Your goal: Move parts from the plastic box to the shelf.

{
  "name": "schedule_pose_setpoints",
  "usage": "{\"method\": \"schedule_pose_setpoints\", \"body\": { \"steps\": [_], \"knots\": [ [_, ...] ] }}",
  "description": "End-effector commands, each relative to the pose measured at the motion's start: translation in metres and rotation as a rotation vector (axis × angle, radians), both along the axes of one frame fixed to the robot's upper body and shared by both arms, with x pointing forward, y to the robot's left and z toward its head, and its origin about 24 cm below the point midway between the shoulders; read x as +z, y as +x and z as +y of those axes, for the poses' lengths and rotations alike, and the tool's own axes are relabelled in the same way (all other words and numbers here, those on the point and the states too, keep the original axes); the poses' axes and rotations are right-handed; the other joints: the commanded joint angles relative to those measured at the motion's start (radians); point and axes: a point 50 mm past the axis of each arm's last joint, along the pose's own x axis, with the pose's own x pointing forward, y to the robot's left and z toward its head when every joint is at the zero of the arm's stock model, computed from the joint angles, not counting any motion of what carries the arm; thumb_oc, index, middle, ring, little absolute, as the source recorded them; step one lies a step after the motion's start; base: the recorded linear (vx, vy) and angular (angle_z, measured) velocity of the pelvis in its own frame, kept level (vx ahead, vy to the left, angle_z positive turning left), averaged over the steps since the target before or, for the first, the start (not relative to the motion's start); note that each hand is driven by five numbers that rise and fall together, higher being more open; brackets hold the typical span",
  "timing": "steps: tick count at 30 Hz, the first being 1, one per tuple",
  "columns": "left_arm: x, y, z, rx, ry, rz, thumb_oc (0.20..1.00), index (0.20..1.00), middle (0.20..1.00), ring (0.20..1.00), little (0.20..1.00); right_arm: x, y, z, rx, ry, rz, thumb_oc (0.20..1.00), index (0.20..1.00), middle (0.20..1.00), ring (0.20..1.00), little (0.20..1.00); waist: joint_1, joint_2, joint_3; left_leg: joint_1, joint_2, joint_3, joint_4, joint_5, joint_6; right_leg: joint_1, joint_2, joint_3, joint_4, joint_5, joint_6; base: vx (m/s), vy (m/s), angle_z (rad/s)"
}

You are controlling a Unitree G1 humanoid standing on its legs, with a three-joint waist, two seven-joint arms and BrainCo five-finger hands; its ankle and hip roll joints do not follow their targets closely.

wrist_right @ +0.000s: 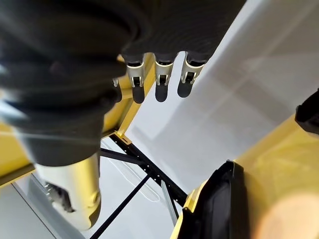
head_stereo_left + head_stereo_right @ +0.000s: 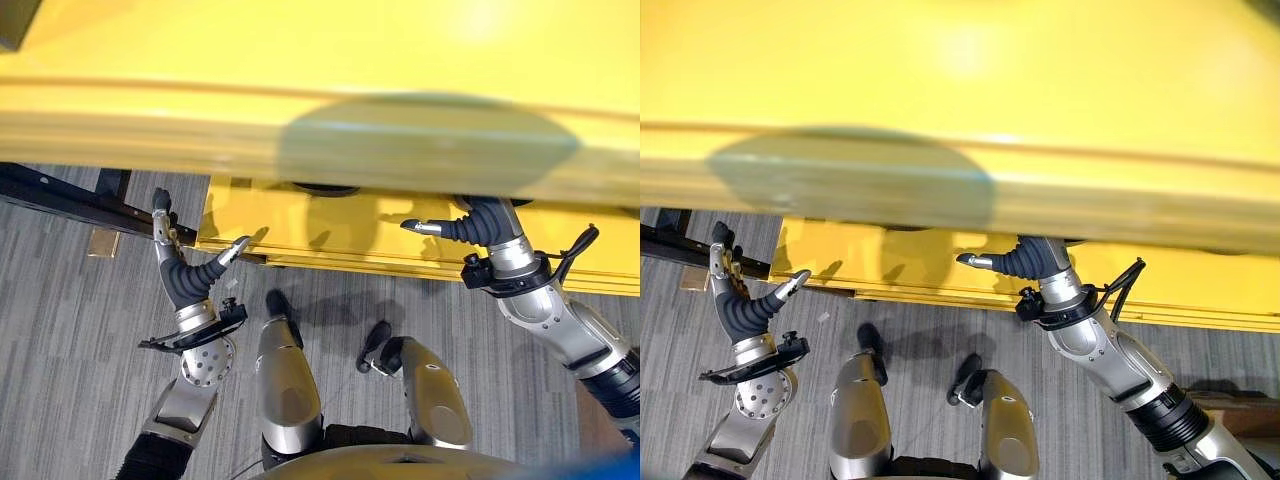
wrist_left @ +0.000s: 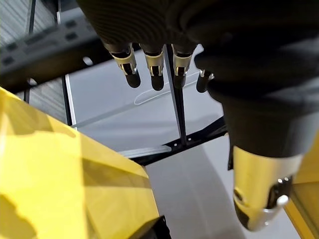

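A yellow rack shelf is low ahead of me, above the grey carpet. My left hand (image 2: 185, 268) is raised at the shelf's left corner with fingers straight and thumb spread, holding nothing. In the left wrist view its fingers (image 3: 155, 67) point at a black shelf frame (image 3: 178, 104), with a yellow shelf beside them. My right hand (image 2: 478, 228) is at the shelf's right part, thumb pointing left, its fingers under a yellow rim. In the right wrist view those fingers (image 1: 160, 77) are straight and hold nothing, and a black bin (image 1: 219, 199) sits on a yellow shelf.
A broad yellow surface with a thick rim (image 2: 300, 130) crosses the top of the eye views, very near, and hides what lies behind it. A black frame bar (image 2: 60, 198) runs off to the left. A small brown block (image 2: 103, 242) lies on the carpet.
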Motion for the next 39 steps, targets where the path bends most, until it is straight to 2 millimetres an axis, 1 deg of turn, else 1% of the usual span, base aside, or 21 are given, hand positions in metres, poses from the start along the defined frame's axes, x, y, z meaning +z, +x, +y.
{"method": "schedule_pose_setpoints", "body": {
  "steps": [1,4,6,11,12,14,16,19,21,22,25,31,32,33,34,35,37,38,39],
  "knots": [
    [0.007,-0.008,0.003,-0.046,0.058,-0.035,1.000,1.000,1.000,1.000,1.000,0.015,-0.005,0.009,0.081,0.021,-0.090,1.000,1.000,1.000,1.000,1.000,-0.018,-0.047,-0.039,0.043,-0.053,0.018,0.081,-0.059,-0.026,0.105,0.029,-0.062,-0.167,0.117,0.130,-0.02,-0.003,0.24],
    [0.003,-0.006,0.000,-0.055,0.055,-0.019,1.000,1.000,1.000,1.000,1.000,0.020,-0.003,0.014,0.093,-0.018,-0.140,1.000,1.000,1.000,1.000,1.000,-0.007,-0.048,-0.050,0.051,-0.131,-0.002,0.083,-0.108,0.003,0.108,0.042,-0.050,-0.203,0.142,0.144,-0.04,0.040,0.10],
    [0.001,-0.006,-0.001,-0.057,0.056,-0.015,1.000,1.000,1.000,1.000,1.000,0.024,-0.003,0.015,0.095,-0.017,-0.168,1.000,1.000,1.000,1.000,1.000,-0.003,-0.050,-0.059,0.074,-0.168,-0.015,0.038,-0.143,0.027,0.095,0.040,-0.051,-0.204,0.161,0.159,-0.08,0.070,0.00],
    [0.000,-0.003,-0.007,-0.090,0.063,-0.010,1.000,1.000,1.000,1.000,1.000,0.028,-0.003,0.009,0.082,0.027,-0.165,1.000,1.000,1.000,1.000,1.000,-0.022,-0.054,-0.077,0.126,-0.226,-0.030,-0.066,-0.200,0.063,0.045,0.025,-0.047,-0.200,0.204,0.193,-0.09,0.105,0.12],
    [0.000,-0.003,-0.007,-0.095,0.065,-0.010,1.000,1.000,1.000,1.000,1.000,0.028,-0.003,0.008,0.081,0.028,-0.165,1.000,1.000,1.000,1.000,1.000,-0.024,-0.054,-0.078,0.130,-0.229,-0.031,-0.074,-0.203,0.065,0.041,0.024,-0.047,-0.199,0.207,0.196,-0.08,0.131,0.18],
    [-0.003,-0.002,-0.011,-0.112,0.061,0.001,1.000,1.000,1.000,1.000,1.000,0.024,-0.006,0.005,0.079,0.033,-0.154,1.000,1.000,1.000,1.000,1.000,-0.039,-0.049,-0.082,0.146,-0.254,-0.053,-0.112,-0.211,0.077,0.007,0.019,-0.027,-0.193,0.232,0.212,-0.09,0.167,0.09],
    [-0.006,-0.003,-0.013,-0.114,0.055,0.005,1.000,1.000,1.000,1.000,1.000,0.021,-0.009,0.003,0.080,0.034,-0.144,1.000,1.000,1.000,1.000,1.000,-0.050,-0.045,-0.085,0.160,-0.269,-0.056,-0.136,-0.224,0.089,-0.011,0.013,-0.015,-0.188,0.249,0.224,-0.07,0.131,-0.04],
    [-0.007,-0.003,-0.016,-0.122,0.047,0.001,1.000,1.000,1.000,1.000,1.000,0.018,-0.012,-0.001,0.076,0.072,-0.123,1.000,1.000,1.000,1.000,1.000,-0.064,-0.038,-0.087,0.171,-0.292,-0.071,-0.168,-0.222,0.097,-0.039,0.008,0.006,-0.183,0.272,0.242,-0.09,0.103,0.02],
    [-0.008,-0.002,-0.016,-0.129,0.045,0.009,1.000,1.000,1.000,1.000,1.000,0.016,-0.013,-0.002,0.075,0.081,-0.122,1.000,1.000,1.000,1.000,1.000,-0.070,-0.033,-0.087,0.175,-0.299,-0.073,-0.177,-0.219,0.101,-0.055,0.002,0.010,-0.172,0.280,0.248,-0.11,0.107,-0.01],
    [-0.009,0.000,-0.019,-0.144,0.037,0.019,1.000,1.000,1.000,1.000,1.000,0.011,-0.016,-0.002,0.074,0.096,-0.109,1.000,1.000,1.000,1.000,1.000,-0.079,-0.027,-0.084,0.179,-0.305,-0.072,-0.183,-0.216,0.109,-0.077,-0.009,0.014,-0.150,0.289,0.254,-0.13,0.115,-0.02],
    [-0.009,0.000,-0.021,-0.157,0.030,0.022,1.000,1.000,1.000,1.000,1.000,0.009,-0.017,-0.003,0.069,0.107,-0.106,1.000,1.000,1.000,1.000,1.000,-0.087,-0.021,-0.083,0.178,-0.314,-0.076,-0.180,-0.218,0.115,-0.093,-0.013,0.025,-0.138,0.296,0.259,-0.07,0.058,-0.02],
    [-0.009,0.004,-0.029,-0.202,0.025,0.034,1.000,1.000,1.000,1.000,1.000,0.007,-0.020,-0.006,0.031,0.140,-0.126,1.000,1.000,1.000,1.000,1.000,-0.108,-0.005,-0.077,0.178,-0.346,-0.101,-0.187,-0.213,0.125,-0.111,0.011,0.063,-0.131,0.309,0.262,-0.09,0.057,0.03],
    [-0.014,0.004,-0.029,-0.192,0.017,0.073,1.000,1.000,1.000,1.000,1.000,0.006,-0.023,-0.008,0.028,0.145,-0.127,1.000,1.000,1.000,1.000,1.000,-0.110,-0.011,-0.079,0.174,-0.368,-0.094,-0.210,-0.179,0.133,-0.119,0.008,0.047,-0.146,0.361,0.263,-0.05,0.079,-0.04],
    [-0.015,0.004,-0.027,-0.188,0.011,0.083,1.000,1.000,1.000,1.000,1.000,0.005,-0.023,-0.008,0.029,0.145,-0.126,1.000,1.000,1.000,1.000,1.000,-0.108,-0.003,-0.081,0.184,-0.364,-0.105,-0.212,-0.194,0.128,-0.117,0.013,0.056,-0.132,0.350,0.280,-0.12,0.067,-0.10],
    [-0.018,0.003,-0.025,-0.179,-0.003,0.100,1.000,1.000,1.000,1.000,1.000,0.005,-0.025,-0.008,0.034,0.148,-0.130,1.000,1.000,1.000,1.000,1.000,-0.109,-0.009,-0.079,0.173,-0.367,-0.091,-0.215,-0.172,0.137,-0.129,0.003,0.050,-0.123,0.378,0.275,-0.05,0.035,-0.20],
    [-0.019,0.003,-0.024,-0.168,-0.005,0.117,1.000,1.000,1.000,1.000,1.000,0.005,-0.027,-0.007,0.037,0.149,-0.140,1.000,1.000,1.000,1.000,1.000,-0.111,-0.006,-0.077,0.169,-0.362,-0.094,-0.215,-0.168,0.143,-0.146,0.001,0.071,-0.081,0.388,0.286,-0.14,0.012,-0.25],
    [-0.023,0.002,-0.021,-0.150,-0.008,0.145,1.000,1.000,1.000,1.000,1.000,0.002,-0.030,-0.006,0.039,0.146,-0.157,1.000,1.000,1.000,1.000,1.000,-0.111,0.001,-0.079,0.161,-0.342,-0.090,-0.219,-0.161,0.151,-0.149,-0.023,0.085,-0.025,0.368,0.290,-0.05,-0.008,-0.26],
    [-0.025,0.002,-0.018,-0.138,-0.010,0.161,1.000,1.000,1.000,1.000,1.000,0.001,-0.033,-0.005,0.040,0.146,-0.176,1.000,1.000,1.000,1.000,1.000,-0.109,0.014,-0.082,0.163,-0.320,-0.096,-0.216,-0.176,0.153,-0.138,-0.047,0.112,0.037,0.328,0.310,-0.06,-0.061,-0.23],
    [-0.026,0.004,-0.017,-0.136,-0.015,0.177,1.000,1.000,1.000,1.000,1.000,0.001,-0.033,-0.005,0.033,0.144,-0.198,1.000,1.000,1.000,1.000,1.000,-0.109,0.020,-0.081,0.152,-0.307,-0.095,-0.213,-0.173,0.161,-0.134,-0.071,0.138,0.071,0.312,0.312,-0.08,-0.083,-0.25]
  ]
}}
